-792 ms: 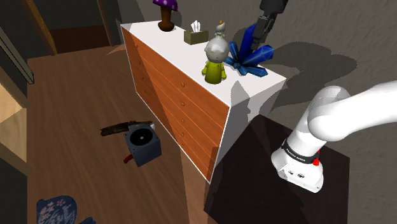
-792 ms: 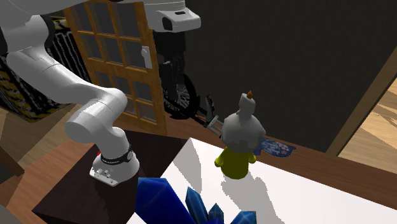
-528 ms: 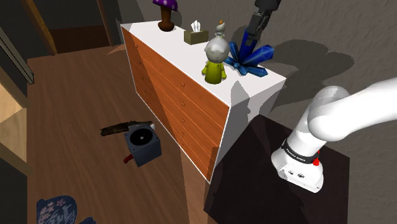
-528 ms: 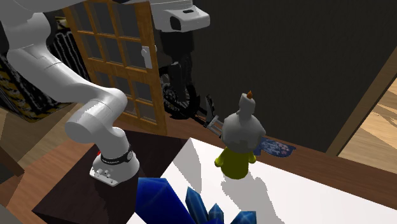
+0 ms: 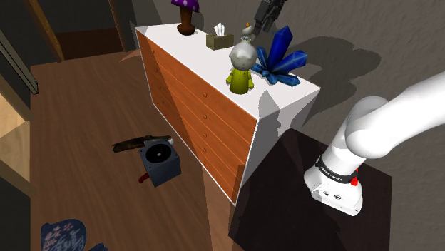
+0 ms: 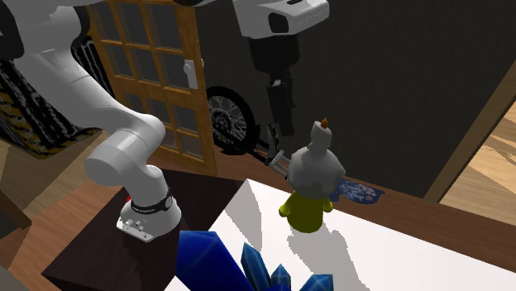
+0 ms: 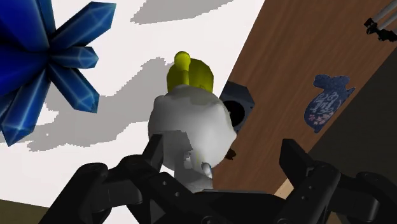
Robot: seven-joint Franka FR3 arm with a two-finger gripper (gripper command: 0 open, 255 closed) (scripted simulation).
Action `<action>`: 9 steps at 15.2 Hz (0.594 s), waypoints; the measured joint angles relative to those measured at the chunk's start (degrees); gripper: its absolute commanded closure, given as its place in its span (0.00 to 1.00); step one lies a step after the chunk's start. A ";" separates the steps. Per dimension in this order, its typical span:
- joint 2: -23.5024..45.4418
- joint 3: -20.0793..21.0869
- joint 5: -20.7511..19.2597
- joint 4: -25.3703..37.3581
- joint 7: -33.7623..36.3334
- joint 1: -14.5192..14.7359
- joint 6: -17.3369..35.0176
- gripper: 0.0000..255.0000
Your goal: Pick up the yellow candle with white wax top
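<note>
Hovering just above the candle (image 5: 242,68), the gripper (image 5: 255,23) has its fingers spread apart, clasping nothing. That candle, yellow below and greyish white on top, stands on the dresser (image 5: 196,53) beside a blue crystal (image 5: 284,57).

I'm seeing the dresser (image 5: 189,107) showing orange wood grain on its drawer fronts, under a plain matt white top. The candle (image 5: 241,69) is looking smooth, dull yellow below and pale grey-white above, possibly wax. The crystal (image 5: 282,60) is reading glossy and faceted. The floor (image 5: 78,100) is showing wood planks. The gripper (image 7: 222,146) is looking matt black, the arm (image 5: 385,125) smooth white.
</note>
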 measured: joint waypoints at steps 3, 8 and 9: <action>4.41 -2.05 1.78 4.24 -1.97 0.39 2.97 0.00; 6.94 -3.21 3.26 4.99 -3.29 0.70 6.61 0.00; 6.86 -3.20 3.29 4.28 -3.33 0.70 7.28 0.00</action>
